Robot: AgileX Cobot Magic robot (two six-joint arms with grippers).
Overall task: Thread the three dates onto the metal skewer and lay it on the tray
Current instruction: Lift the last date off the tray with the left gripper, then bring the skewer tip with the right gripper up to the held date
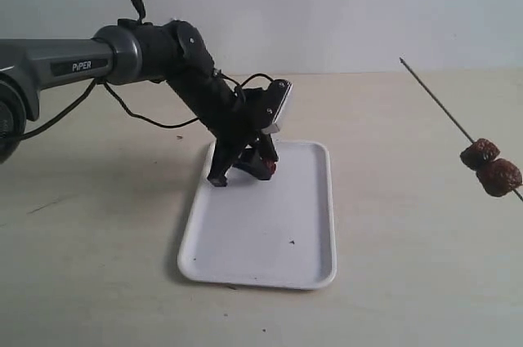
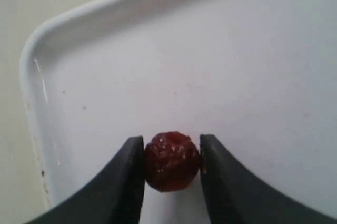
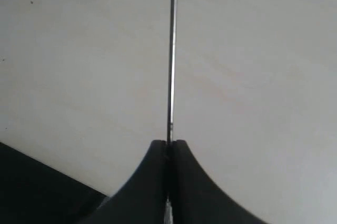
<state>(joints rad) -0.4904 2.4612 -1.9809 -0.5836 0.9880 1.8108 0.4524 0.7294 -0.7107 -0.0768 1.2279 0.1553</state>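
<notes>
Pale tabletop (image 1: 98, 282) is occupied by a flat white rectangular tray (image 1: 260, 280), where one dark reddish-brown wrinkled date (image 2: 171, 165) is pinched by the left gripper (image 2: 171, 147), presumably for lifting. Well apart, a thin grey metal skewer (image 1: 437, 100) bearing two dates (image 1: 489, 166) is clamped aloft in the tightly closed right gripper (image 3: 168, 147), tip left free.

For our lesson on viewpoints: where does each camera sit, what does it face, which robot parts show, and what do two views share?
Exterior: off the arms, facing across the table: tray, left arm, skewer with two dates.
Left wrist: on the left arm, facing the tray past the left gripper, shut on the third date.
Right wrist: wrist-mounted, looking along the skewer from the shut right gripper.
Shared: exterior and left wrist both show the third date and tray.
</notes>
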